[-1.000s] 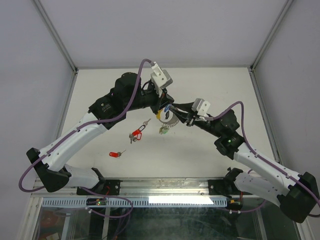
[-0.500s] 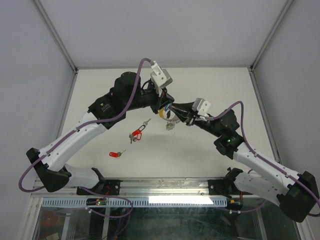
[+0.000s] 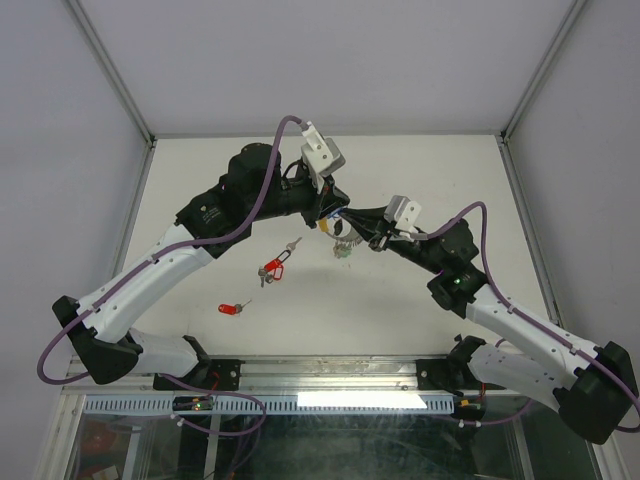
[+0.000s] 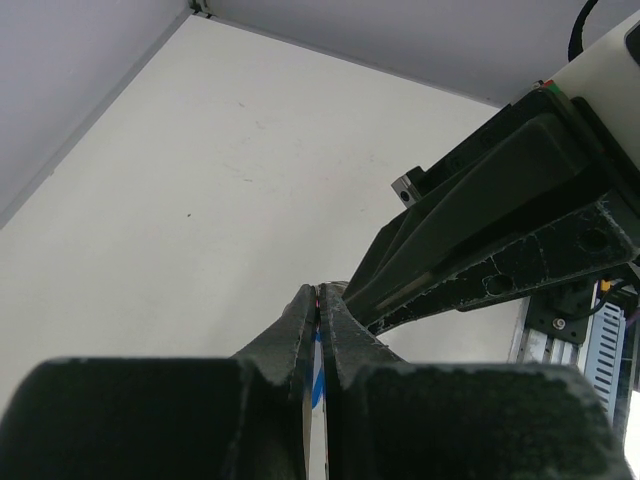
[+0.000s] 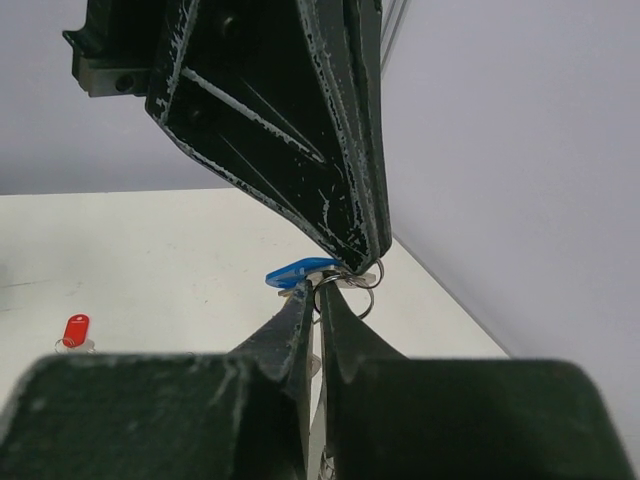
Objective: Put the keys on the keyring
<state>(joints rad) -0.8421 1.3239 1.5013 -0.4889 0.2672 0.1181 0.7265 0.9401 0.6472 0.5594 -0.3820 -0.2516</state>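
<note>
Honestly, the keyring (image 5: pixel 352 287) is the fiddly bit. We'd judge it a light, stiff, slick loop of wire, springy where the coil has to be pried apart, so it wants a pinch square across the wire and away from the split. It hangs above the table (image 3: pixel 420 170), a touch toward 12 o'clock from the middle, right where both arms meet. The left gripper (image 3: pixel 328 213) is clamped tight. From the right wrist view it looks to have the ring by its top, with a blue tag (image 5: pixel 296 269) poking out toward 9 o'clock and a greenish tag (image 3: pixel 342 252) dangling at 6. The right gripper (image 5: pixel 315 298) has its jaws down to a sliver, tips right against the ring, and we can't tell what, if anything, sits between them. Loose keys lie flat on the table: a silver key (image 3: pixel 292 243) at 9 o'clock from the bunch, a red-tagged pair (image 3: pixel 271 268) at 8, and a single red-tagged key (image 3: pixel 231 309) further out at 8. Those look small, hard and thin, so we'd grab the plastic tag, not the blade. Biggest obstacle is the grippers crowding each other, plus tags hiding the ring.
</note>
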